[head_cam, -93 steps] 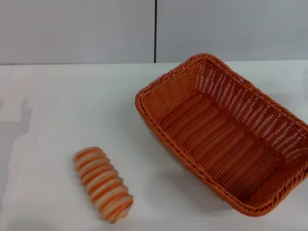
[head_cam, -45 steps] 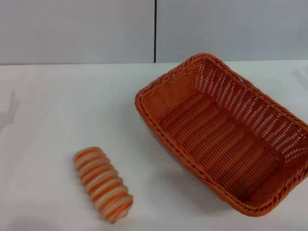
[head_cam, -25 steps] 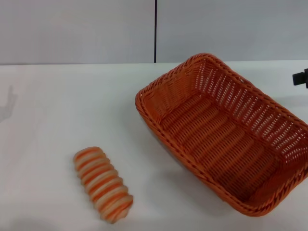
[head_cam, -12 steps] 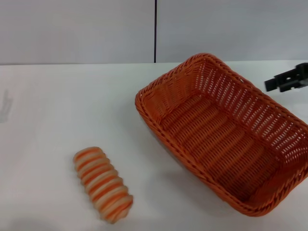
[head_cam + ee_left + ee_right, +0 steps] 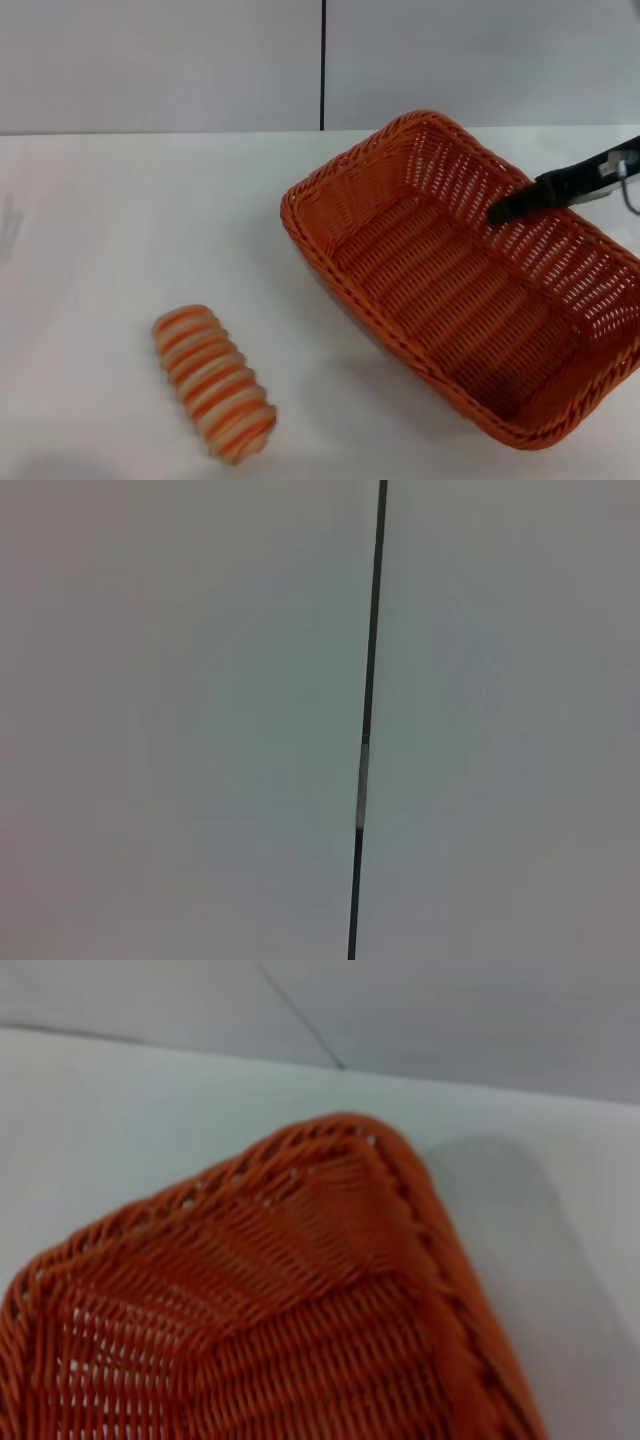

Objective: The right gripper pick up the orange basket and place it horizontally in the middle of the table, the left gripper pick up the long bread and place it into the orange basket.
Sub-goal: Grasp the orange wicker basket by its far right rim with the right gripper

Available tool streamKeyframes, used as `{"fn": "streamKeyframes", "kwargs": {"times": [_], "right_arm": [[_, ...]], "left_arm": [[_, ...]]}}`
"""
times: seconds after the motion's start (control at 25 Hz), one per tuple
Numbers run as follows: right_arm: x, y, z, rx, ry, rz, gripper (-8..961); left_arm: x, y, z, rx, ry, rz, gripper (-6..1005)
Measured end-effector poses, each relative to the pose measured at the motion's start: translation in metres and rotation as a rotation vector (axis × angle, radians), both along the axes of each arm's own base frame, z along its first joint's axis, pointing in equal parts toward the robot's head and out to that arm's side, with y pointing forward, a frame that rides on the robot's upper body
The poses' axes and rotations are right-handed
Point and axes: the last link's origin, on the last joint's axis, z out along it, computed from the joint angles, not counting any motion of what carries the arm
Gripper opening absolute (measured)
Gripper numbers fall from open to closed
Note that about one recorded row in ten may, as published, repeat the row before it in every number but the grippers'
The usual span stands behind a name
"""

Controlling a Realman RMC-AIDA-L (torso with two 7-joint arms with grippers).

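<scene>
Since a moment ago the right end effector (image 5: 510, 208) has slid in from the right edge and now reaches over the far long wall of the orange basket (image 5: 470, 280). From the head camera only a dark, slim tip shows, so I cannot tell whether it is released or clenched; it grasps nothing yet. It seems aimed at the braided rim, the likeliest place to take hold of so large a thing. The basket sits skewed on the right half of the worktop (image 5: 130, 230), one corner pointing far, so it needs lifting, turning level and bringing to the middle. The long bread (image 5: 214, 383) lies apart on the near left, untouched, angled toward the near edge, waiting for the other arm.

The left wrist camera sees only a pale wall panel with a dark seam (image 5: 364, 730); the left end effector is out of sight, evidently parked away from the work.

The right wrist camera looks down on a corner of the basket's rim (image 5: 400, 1175), with worktop beyond it, which fits an approach to that edge.
</scene>
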Motion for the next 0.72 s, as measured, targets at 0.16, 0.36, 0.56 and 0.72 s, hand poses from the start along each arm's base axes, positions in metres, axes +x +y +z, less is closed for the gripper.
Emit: {"fn": "streamKeyframes", "kwargs": {"times": [0.16,0.36,0.56,0.72], "right_arm": [[-0.0013,-0.0008,-0.0045,-0.007,-0.007,0.008,570],[0.0025,-0.0046,-0.0074,-0.013,-0.024,0.016,567],[0.0042,-0.0060,-0.0040,0.014,-0.037,0.038,466],[0.0032,-0.0047,0.0015,0.039,-0.046,0.071,282]], "left_arm": [[-0.0020,-0.0041,-0.0009,0.000,-0.003,0.009,825],[-0.0034,-0.0078,-0.0010,0.003,-0.004,0.012,823],[-0.0038,-0.0089,-0.0015,0.002,-0.006,0.015,821],[-0.0035,-0.0088,-0.0018,0.001,-0.006,0.013,819]]}}
